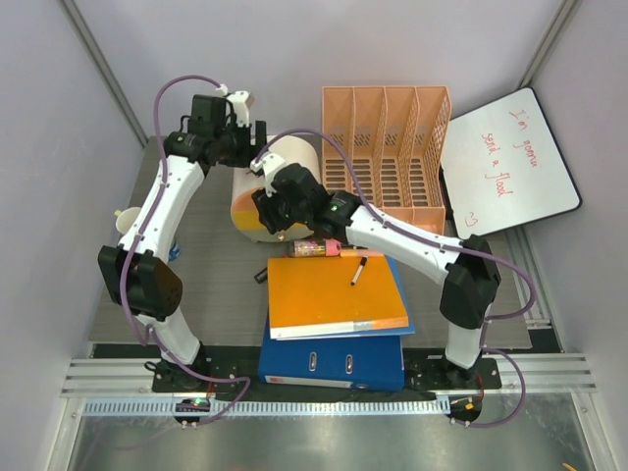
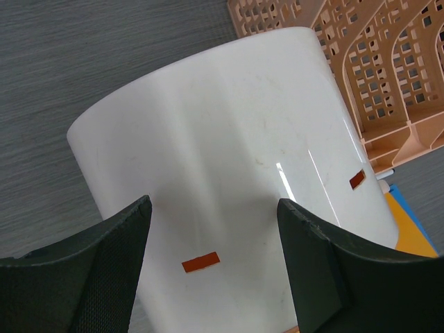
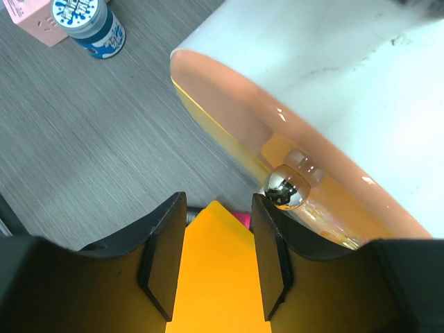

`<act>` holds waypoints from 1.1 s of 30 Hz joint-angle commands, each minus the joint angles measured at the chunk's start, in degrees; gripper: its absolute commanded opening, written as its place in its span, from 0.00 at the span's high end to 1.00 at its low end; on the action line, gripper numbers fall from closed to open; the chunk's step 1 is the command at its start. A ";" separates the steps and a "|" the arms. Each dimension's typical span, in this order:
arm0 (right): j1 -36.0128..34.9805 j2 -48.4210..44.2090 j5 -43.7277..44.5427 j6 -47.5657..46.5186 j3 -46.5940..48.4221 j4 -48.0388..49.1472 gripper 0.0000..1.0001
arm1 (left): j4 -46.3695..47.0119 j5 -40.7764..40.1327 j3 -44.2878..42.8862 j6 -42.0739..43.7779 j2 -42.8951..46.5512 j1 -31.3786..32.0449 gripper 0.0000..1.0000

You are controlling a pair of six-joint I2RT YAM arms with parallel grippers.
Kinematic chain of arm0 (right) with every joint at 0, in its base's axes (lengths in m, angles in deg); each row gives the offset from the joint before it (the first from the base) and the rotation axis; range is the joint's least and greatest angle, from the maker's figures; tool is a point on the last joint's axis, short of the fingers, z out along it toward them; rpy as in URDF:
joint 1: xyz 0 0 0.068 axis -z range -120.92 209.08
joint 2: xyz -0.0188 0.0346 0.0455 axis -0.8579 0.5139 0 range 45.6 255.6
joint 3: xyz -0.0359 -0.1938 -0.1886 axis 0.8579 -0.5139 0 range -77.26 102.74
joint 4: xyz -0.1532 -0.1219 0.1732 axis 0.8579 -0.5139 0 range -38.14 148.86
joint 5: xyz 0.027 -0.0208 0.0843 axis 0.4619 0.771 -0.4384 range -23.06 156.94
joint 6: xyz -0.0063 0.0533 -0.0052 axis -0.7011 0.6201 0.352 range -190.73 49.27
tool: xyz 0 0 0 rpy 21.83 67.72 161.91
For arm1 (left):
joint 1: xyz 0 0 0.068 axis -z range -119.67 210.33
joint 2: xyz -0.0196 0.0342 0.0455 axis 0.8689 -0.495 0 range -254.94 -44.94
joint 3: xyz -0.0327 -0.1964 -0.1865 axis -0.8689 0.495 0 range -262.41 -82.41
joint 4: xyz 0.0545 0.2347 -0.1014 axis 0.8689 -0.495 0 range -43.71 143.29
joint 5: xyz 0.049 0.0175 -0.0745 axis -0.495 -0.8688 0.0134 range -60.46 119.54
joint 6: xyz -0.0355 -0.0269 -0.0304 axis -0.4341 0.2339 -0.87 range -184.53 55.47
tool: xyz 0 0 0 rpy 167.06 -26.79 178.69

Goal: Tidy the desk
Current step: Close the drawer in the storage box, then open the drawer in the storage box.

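On the dark grey desk (image 1: pixel 216 265) a white cylindrical container (image 1: pixel 287 160) lies on its side, its orange lid (image 1: pixel 257 221) facing the near side. My left gripper (image 1: pixel 247 137) hangs open over the container's far end; the left wrist view has the white wall (image 2: pixel 229 139) spread beyond the gripper (image 2: pixel 215 208). At the lid end my right gripper (image 1: pixel 272 211) stands open with nothing between its fingers. In the right wrist view the lid's chrome knob (image 3: pixel 284 189) sits just beside the right finger, and the orange folder (image 3: pixel 215 277) shows below the gripper (image 3: pixel 218 201).
The orange folder (image 1: pixel 329 294) lies on a blue binder (image 1: pixel 334 363) at the near edge, a black marker (image 1: pixel 359 271) on top and a pink item (image 1: pixel 316 248) at its far edge. A peach file rack (image 1: pixel 388 147) and a whiteboard (image 1: pixel 505 162) stand at the back right. A blue-white bottle (image 3: pixel 90 17) stands at left.
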 commanded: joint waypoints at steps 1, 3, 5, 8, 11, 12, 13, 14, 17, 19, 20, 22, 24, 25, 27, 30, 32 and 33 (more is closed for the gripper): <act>1.39 1.13 0.21 -1.96 3.68 3.18 0.52 | -1.23 -0.40 1.26 1.94 1.53 0.19 0.27; 1.66 1.40 0.04 -2.13 3.85 3.18 0.52 | -1.14 -0.40 1.35 2.12 1.53 0.11 0.27; 1.66 1.58 -0.31 -1.87 3.51 3.18 0.52 | -1.23 -0.49 1.44 2.12 1.44 0.11 0.27; 1.57 0.01 -1.37 -0.47 1.41 3.18 0.52 | -1.14 -0.66 1.44 2.12 1.35 0.11 0.27; -0.27 -4.37 0.47 1.38 -4.30 3.88 0.51 | -1.05 -1.01 1.44 2.38 1.35 0.11 0.27; -2.02 -5.53 2.39 1.47 -5.97 4.75 0.50 | -0.88 -1.10 1.35 2.47 1.26 0.11 0.27; -3.08 -6.76 5.45 1.91 -9.21 5.11 0.50 | -0.97 -1.28 1.00 2.56 1.26 0.11 0.27; -3.78 -7.64 6.88 3.04 -10.63 5.46 0.51 | -0.88 -1.28 0.65 2.47 1.18 0.11 0.27; -5.28 -8.88 10.22 5.60 -14.33 6.51 0.56 | -1.14 -0.67 -0.85 1.60 1.17 0.11 0.27; -5.98 -8.71 13.72 6.57 -15.91 8.18 0.57 | -1.41 0.21 -1.72 1.16 1.17 0.11 0.27; -6.07 -8.44 14.53 6.74 -16.36 9.66 0.57 | -1.58 0.21 -1.82 0.89 1.26 0.11 0.27; -6.08 -8.01 16.03 7.01 -16.97 11.17 0.57 | -1.84 0.13 -2.08 0.98 1.26 0.11 0.27; -5.99 -7.22 18.92 7.01 -16.98 12.83 0.56 | -2.28 -0.22 -2.17 1.42 1.26 0.11 0.27; -6.08 -6.52 20.06 7.18 -16.89 13.45 0.56 | -2.28 -0.49 -2.08 1.50 1.26 0.11 0.27; -6.16 -6.07 23.93 7.01 -17.41 16.25 0.56 | -2.37 -0.58 -1.99 1.68 1.26 0.11 0.27; -6.16 -5.63 27.62 6.75 -18.99 20.30 0.56 | -2.28 -0.40 -1.64 1.68 1.35 0.11 0.27; -6.16 -4.40 28.07 6.83 -18.91 23.12 0.56 | -2.28 -0.49 -1.64 1.86 1.26 0.11 0.27; -6.16 -3.79 28.33 6.75 -18.56 23.39 0.56 | -2.37 -0.66 -1.73 1.94 1.35 0.11 0.27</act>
